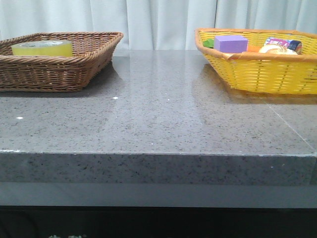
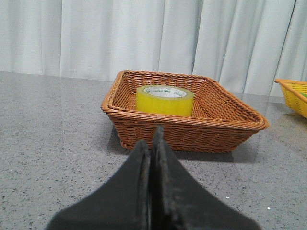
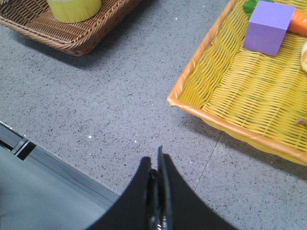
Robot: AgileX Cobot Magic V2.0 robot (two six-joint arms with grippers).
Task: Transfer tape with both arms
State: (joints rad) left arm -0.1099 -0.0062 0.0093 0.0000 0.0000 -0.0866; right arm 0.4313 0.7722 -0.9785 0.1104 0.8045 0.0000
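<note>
The tape (image 1: 42,48), a yellow roll with a white core, lies flat in the brown wicker basket (image 1: 74,69) at the far left of the table. It also shows in the left wrist view (image 2: 164,100) and at the edge of the right wrist view (image 3: 73,9). Neither arm shows in the front view. My left gripper (image 2: 153,139) is shut and empty, low over the table a short way before the brown basket (image 2: 216,129). My right gripper (image 3: 156,160) is shut and empty, above the table's front edge, near the yellow basket (image 3: 192,103).
The yellow basket (image 1: 257,74) stands at the far right and holds a purple block (image 1: 230,43), an orange carrot-like piece (image 3: 300,19) and other small items. White curtains hang behind. The table's front edge (image 1: 158,154) runs across the near side.
</note>
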